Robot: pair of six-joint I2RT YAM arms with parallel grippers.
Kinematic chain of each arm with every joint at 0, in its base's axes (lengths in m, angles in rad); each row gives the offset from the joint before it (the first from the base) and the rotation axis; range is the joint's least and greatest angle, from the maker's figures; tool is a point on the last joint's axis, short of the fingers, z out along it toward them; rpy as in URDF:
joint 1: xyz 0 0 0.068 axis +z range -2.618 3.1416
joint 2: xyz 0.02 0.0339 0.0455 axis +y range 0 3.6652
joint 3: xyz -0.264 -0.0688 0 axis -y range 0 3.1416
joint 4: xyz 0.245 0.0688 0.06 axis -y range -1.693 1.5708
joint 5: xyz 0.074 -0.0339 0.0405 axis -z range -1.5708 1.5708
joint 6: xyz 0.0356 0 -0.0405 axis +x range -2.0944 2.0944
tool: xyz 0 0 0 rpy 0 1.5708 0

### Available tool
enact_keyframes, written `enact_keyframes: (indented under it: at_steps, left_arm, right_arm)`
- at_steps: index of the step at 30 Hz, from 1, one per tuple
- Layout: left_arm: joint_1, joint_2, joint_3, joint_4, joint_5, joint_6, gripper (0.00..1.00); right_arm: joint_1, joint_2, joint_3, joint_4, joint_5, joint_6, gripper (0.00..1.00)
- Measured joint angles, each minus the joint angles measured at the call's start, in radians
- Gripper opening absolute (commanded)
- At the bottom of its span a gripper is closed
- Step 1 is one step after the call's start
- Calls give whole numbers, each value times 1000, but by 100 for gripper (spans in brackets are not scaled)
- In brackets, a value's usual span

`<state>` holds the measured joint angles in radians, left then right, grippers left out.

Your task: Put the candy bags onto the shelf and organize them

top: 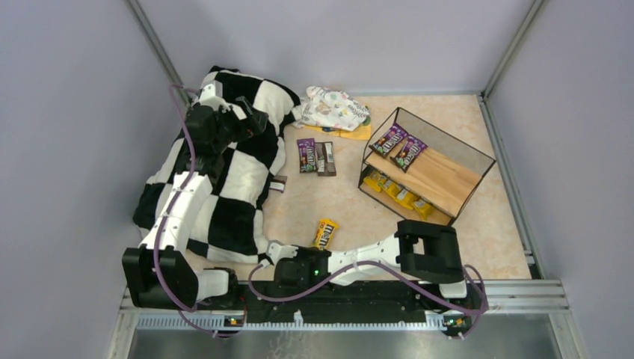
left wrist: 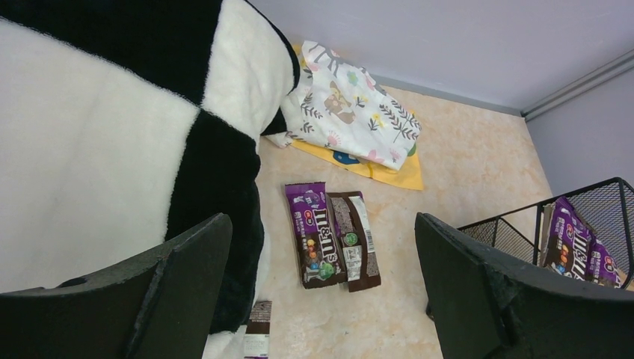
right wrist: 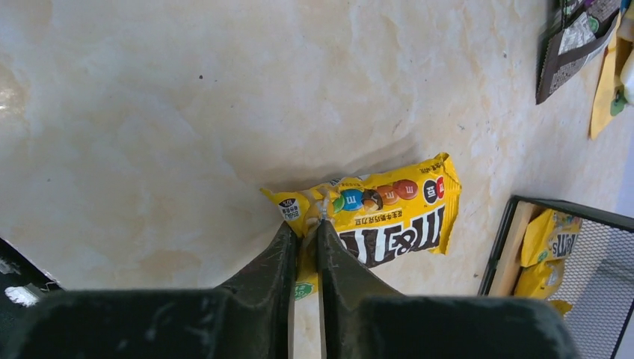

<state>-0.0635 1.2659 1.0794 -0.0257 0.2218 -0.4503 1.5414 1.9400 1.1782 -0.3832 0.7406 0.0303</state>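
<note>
Candy packet, yellow and glossy, pinched at one end by the right gripper.
The gripper's two fingers are closed almost together on the packet's crimped edge, and the packet lies on the beige marbled tabletop to the near left of the two-tier black-wire rack with light wooden boards, well apart from it. Two purple packets sit on the rack's upper board and several yellow packets on its lower one. Left of the rack, a purple packet and a dark brown packet lie touching side by side. Beyond them are a white floral cloth bundle on a flat yellow sheet. Farther left, the left gripper hangs over a black-and-white checkered blanket with its jaws spread wide and nothing held.
</note>
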Motion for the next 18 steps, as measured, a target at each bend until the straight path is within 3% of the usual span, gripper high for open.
enact_keyframes:
  at_steps: [10, 18]
  left_arm:
    - [0, 8, 0, -1, 4, 0, 98]
    - [0, 8, 0, 0, 13, -1, 98]
  right_arm:
    - [-6, -30, 0, -64, -11, 0, 0]
    - [-41, -338, -122, -192, -25, -40, 0]
